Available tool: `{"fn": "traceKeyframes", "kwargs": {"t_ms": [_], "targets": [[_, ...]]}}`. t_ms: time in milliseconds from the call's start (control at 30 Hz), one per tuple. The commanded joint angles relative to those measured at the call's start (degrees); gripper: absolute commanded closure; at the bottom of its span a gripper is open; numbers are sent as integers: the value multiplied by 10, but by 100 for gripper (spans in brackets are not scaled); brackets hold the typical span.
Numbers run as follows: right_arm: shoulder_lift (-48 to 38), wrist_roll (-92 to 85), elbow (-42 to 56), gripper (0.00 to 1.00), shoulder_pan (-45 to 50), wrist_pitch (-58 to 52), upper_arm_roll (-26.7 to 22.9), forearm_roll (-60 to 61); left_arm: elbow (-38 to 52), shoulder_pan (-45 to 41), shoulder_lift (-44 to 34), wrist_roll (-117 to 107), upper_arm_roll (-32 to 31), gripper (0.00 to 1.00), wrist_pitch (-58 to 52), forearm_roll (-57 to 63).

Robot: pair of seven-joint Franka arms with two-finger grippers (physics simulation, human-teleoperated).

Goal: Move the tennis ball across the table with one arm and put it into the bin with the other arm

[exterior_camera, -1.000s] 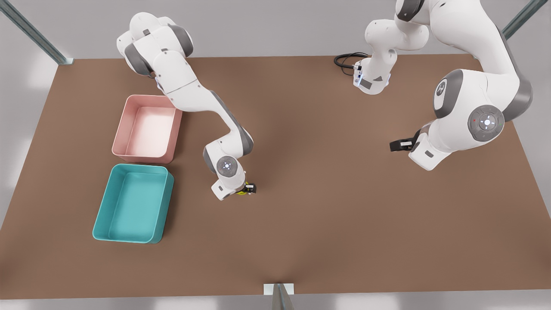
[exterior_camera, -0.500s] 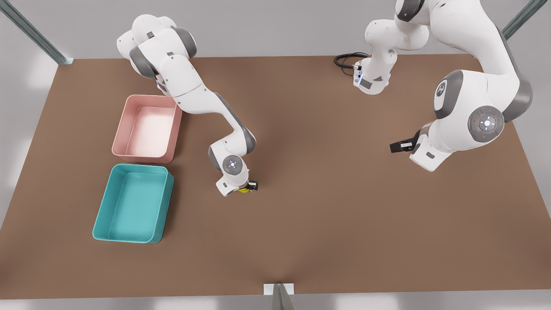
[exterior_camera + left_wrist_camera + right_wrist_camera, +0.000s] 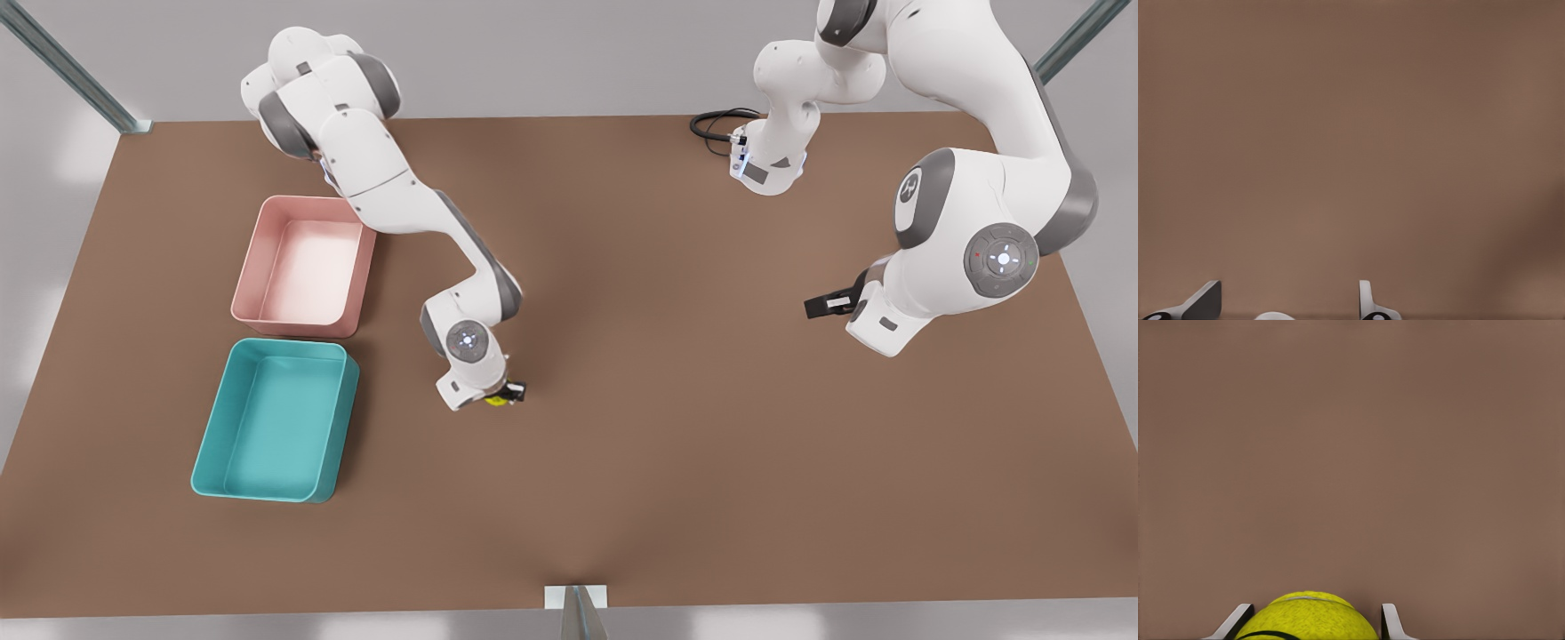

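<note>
- While the table point(image 3: 676, 427) lies bare and brown on every side of the right gripper point(image 3: 502, 396), open room runs from it toward the front view's right and toward the near edge.
- On the front view's left of that gripper sits the teal bin point(image 3: 206, 444), near but apart from it, with its low walls upright; the pink tray point(image 3: 252, 267) stands just beyond the bin, close beside it, and the arm's upper links pass by the tray's corner.
- In the right wrist view the right gripper holds the tennis ball point(image 3: 1308, 617) between its two fingers point(image 3: 1390, 621) — one finger on each side, pressed against the yellow-green felt, with bare tabletop ahead.
- In the front view the ball point(image 3: 495, 401) shows as a small yellow spot under the gripper's tip, low over the table; whether it touches the surface I cannot tell.
- The left gripper point(image 3: 827, 303) waits well apart, toward the front view's right, above bare table.
- In the left wrist view its fingers point(image 3: 1368, 300) stand spread with nothing between them — plain brown table point(image 3: 1351, 133) lies ahead.
</note>
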Motion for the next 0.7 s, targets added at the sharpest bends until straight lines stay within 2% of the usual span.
{"fn": "traceKeyframes", "kwargs": {"t_ms": [0, 133, 267, 433, 567, 600, 633, 667], "targets": [[-11, -57, 2, 30, -14, -4, 0, -3, 0, 0, -1, -10, 0, 0, 0, 0], [-56, -183, 8, 30, -72, -41, -2, -1, 0, 1, -1, -10, 0, 0, -1, 0], [-111, -327, 6, 30, -157, -143, -9, -20, 0, 1, -1, -10, 0, 0, -1, 0], [-105, -429, 2, 30, -263, -171, -12, -47, 0, 1, 2, -10, 0, 0, -1, -1], [-86, -463, 6, 30, -307, -167, -12, -47, 0, 1, 2, -10, 0, 0, -1, 0], [-75, -479, 8, 20, -322, -163, -12, -47, 0, 1, 2, -11, 0, 0, -1, 0], [-71, -483, 9, 0, -329, -162, -12, -47, 0, 1, 2, -11, 0, 0, -1, 0], [-69, -488, 10, 0, -330, -162, -12, -46, 0, 1, 2, -11, 0, 0, -1, 0]]}}
